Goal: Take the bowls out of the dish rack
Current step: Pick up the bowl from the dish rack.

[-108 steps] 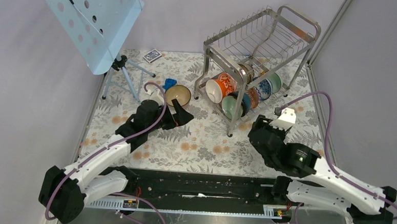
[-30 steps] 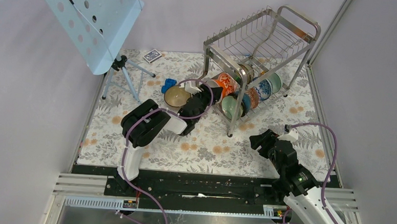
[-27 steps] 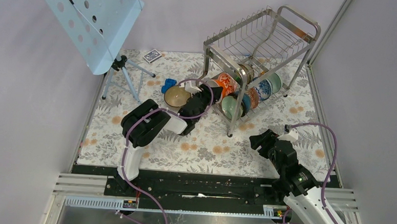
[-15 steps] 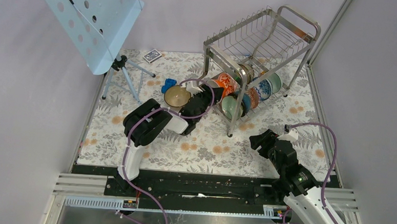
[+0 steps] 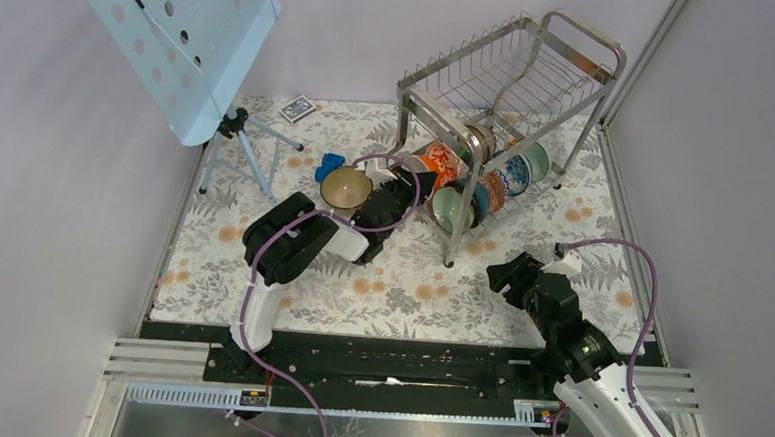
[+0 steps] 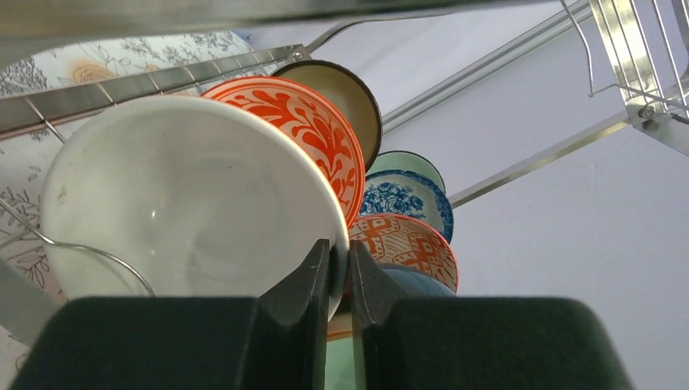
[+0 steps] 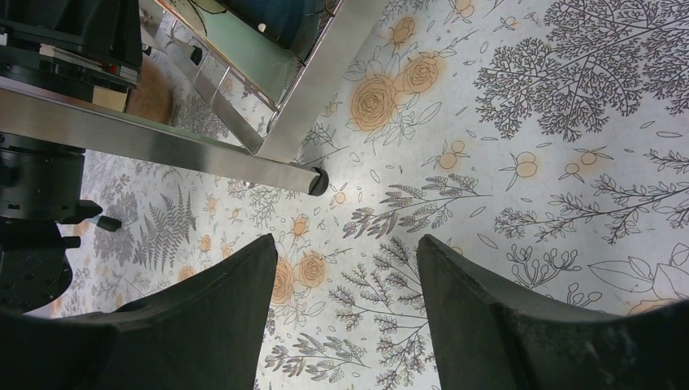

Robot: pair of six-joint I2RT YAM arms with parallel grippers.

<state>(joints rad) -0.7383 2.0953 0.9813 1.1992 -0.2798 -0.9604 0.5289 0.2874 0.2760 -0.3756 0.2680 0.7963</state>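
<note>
The white bowl (image 6: 179, 203) is found on the low shelf of the dish rack (image 5: 511, 75). It is stood on its edge at the front of a row of bowls, with its open side turned to the left wrist camera. Its rim is pinched by the left pincer (image 6: 336, 253), which is clamped tight, with one finger (image 6: 309, 284) inside the bowl and one outside. Right behind it the orange-red bowl (image 6: 305, 130) is seen, so close that it cannot be told if the two are touching. A brown bowl (image 5: 347, 187) is already set down on the surface (image 7: 528, 162), just beside the rack. The right pincer (image 7: 345, 244) is spread wide with nothing in it and is held over the flowery surface near the rack. The white bowl is judged to be hard, smooth and shiny, so it could be dropped if it is only pinched a little. It is likely a bit heavy for such a thin hold, and it could be chipped or broken if it is knocked on the steel. A thin wire (image 6: 97, 249) is seen across its lower left side, so the bowl should be lifted up and out slowly. The rim is the best place for it to be held, with the fingers pushed well down over it.
</note>
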